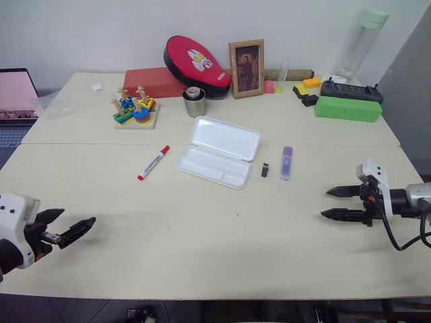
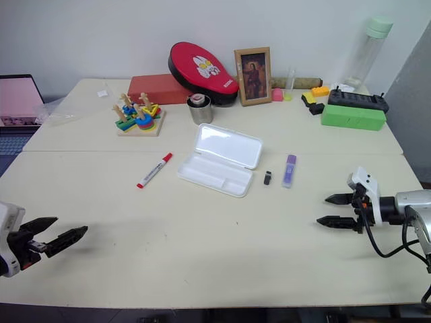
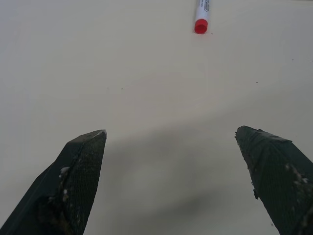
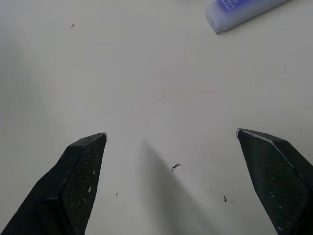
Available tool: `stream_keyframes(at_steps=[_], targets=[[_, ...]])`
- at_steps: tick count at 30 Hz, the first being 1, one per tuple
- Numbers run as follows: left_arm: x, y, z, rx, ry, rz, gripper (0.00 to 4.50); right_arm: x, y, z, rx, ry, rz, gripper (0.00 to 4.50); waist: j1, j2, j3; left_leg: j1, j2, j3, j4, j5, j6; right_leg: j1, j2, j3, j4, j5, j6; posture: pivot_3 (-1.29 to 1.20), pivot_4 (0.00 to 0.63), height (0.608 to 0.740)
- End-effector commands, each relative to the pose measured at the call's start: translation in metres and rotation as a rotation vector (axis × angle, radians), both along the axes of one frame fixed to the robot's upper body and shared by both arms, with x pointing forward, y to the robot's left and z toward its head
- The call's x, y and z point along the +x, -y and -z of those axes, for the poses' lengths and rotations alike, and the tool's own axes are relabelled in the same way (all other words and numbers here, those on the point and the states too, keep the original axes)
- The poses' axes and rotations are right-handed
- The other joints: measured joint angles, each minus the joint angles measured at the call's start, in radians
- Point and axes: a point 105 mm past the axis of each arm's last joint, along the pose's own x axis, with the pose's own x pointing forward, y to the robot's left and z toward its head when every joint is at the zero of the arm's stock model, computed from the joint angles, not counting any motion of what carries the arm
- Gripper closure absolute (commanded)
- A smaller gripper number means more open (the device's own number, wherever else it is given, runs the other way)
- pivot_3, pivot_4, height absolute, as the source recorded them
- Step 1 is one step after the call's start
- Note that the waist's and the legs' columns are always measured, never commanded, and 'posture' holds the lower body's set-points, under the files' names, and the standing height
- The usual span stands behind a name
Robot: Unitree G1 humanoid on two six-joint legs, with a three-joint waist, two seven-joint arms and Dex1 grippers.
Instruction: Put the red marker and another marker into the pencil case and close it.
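Pencil case (image 1: pixel 219 151), flat white hinged plastic box, lying mid-table with lid swung fully back, probably left open to take both pens, long axis slanting from far-left to near-right. Slim white-barrelled red marker (image 1: pixel 153 162) just left of it, red cap toward far-right, tail toward near-left; short chunky purple highlighter (image 1: pixel 286 162) right of it, lengthwise near-to-far, beside small black cap-like piece (image 1: pixel 265 169). Left gripper (image 1: pixel 67 229) and right gripper (image 1: pixel 335 202) hovering low at near corners, well apart from everything, jaws spread wide, holding nothing, likely staged one per pen.

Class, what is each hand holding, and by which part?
Nothing. The left hand and right hand are open, apart from the red marker and purple highlighter.
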Motion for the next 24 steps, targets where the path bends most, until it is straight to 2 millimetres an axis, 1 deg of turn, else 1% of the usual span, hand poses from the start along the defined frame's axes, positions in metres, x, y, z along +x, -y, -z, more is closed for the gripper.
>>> stream_keyframes(at_steps=[1,5,11,16,20,24], targets=[[0.002,-0.001,-0.011,0.024,0.029,0.009,0.0,-0.001,-0.002,-0.013,0.001,0.049,-0.028,0.04,0.0,0.0,0.0,0.0,0.0,0.0,0.0,0.0,0.0,0.0,0.0,0.0,0.0,0.0,0.0,0.0,0.15,0.74],[0.006,0.001,-0.005,0.039,0.012,0.02,0.0,-0.006,-0.004,-0.011,0.006,0.041,-0.039,0.04,0.0,0.0,0.0,0.0,0.0,0.0,0.0,0.0,0.0,0.0,0.0,0.0,0.0,0.0,0.0,0.0,0.15,0.74],[0.016,0.0,-0.009,0.045,0.031,0.034,0.0,-0.006,-0.017,-0.01,0.036,0.043,-0.06,0.04,-0.001,0.0,0.0,0.0,0.0,0.0,0.0,0.0,0.0,0.0,0.0,0.0,0.0,0.0,0.0,0.0,0.15,0.74],[0.018,0.0,-0.004,0.048,0.015,0.049,0.0,-0.011,-0.016,-0.01,0.043,0.04,-0.047,0.04,0.0,0.0,0.0,0.0,0.0,0.0,0.0,0.0,0.0,0.0,0.0,0.0,0.0,0.0,0.0,0.0,0.15,0.74],[0.018,0.0,-0.004,0.044,0.014,0.053,0.0,-0.01,-0.026,-0.01,0.058,0.042,-0.059,0.04,-0.001,0.0,0.0,0.0,0.0,0.0,0.0,0.0,0.0,0.0,0.0,0.0,0.001,0.0,0.0,0.0,0.15,0.74],[0.02,0.003,-0.004,0.034,0.024,0.061,0.0,-0.01,-0.027,-0.011,0.064,0.045,-0.057,0.04,0.0,0.0,0.0,0.0,0.0,0.0,0.0,0.0,0.0,0.0,0.0,0.0,0.001,0.0,0.0,0.0,0.15,0.74]])
